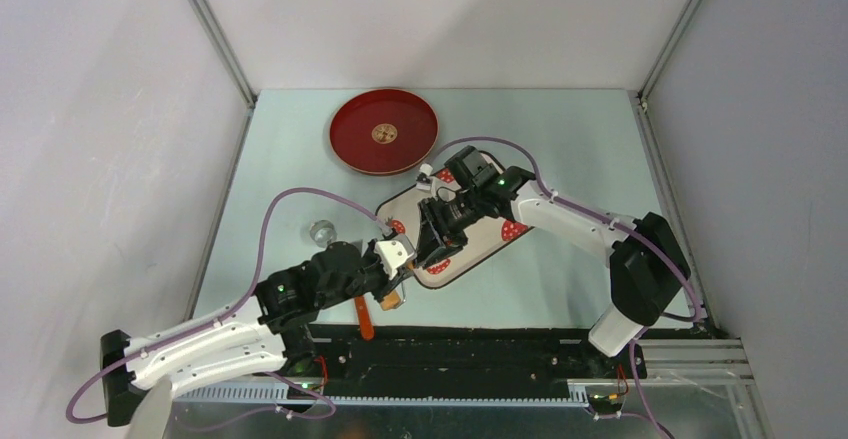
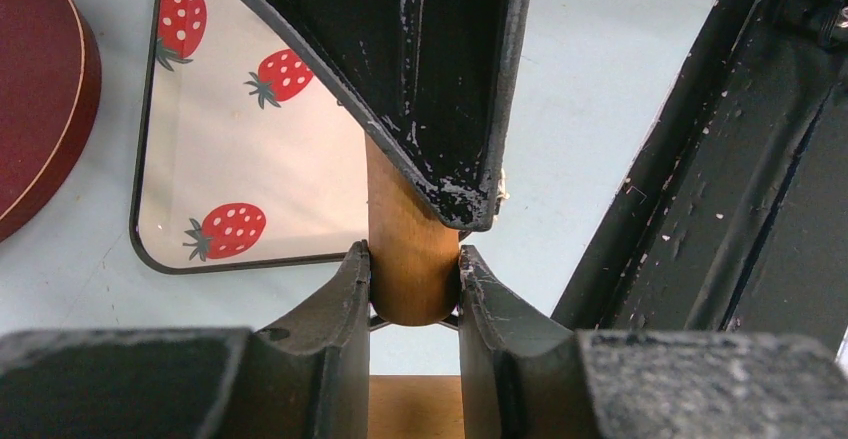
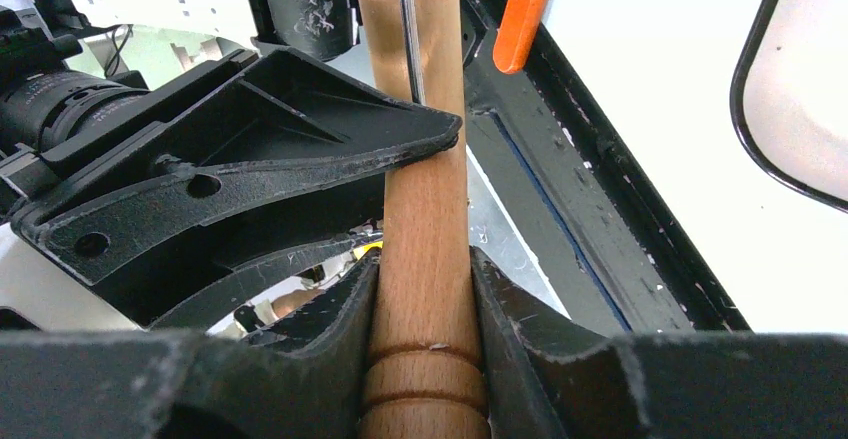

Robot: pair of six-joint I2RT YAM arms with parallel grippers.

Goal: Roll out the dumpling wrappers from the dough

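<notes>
A wooden rolling pin (image 3: 425,209) is held by its handle above the near edge of the strawberry-print mat (image 1: 480,234). My left gripper (image 2: 412,279) is shut on the handle, next to the roller (image 2: 410,249). My right gripper (image 3: 425,299) is shut on the grooved end of the handle, both fingers pressed against the wood. In the top view the two grippers (image 1: 400,264) (image 1: 435,239) nearly touch. A sliver of yellow (image 3: 368,250), off the table, peeks out behind the right fingers. The dumpling wrappers are hidden or out of view.
A red plate (image 1: 384,131) sits at the back of the table. A small metal ring (image 1: 321,230) lies to the left of the mat. An orange-handled tool (image 1: 364,319) rests at the black front rail (image 1: 470,354).
</notes>
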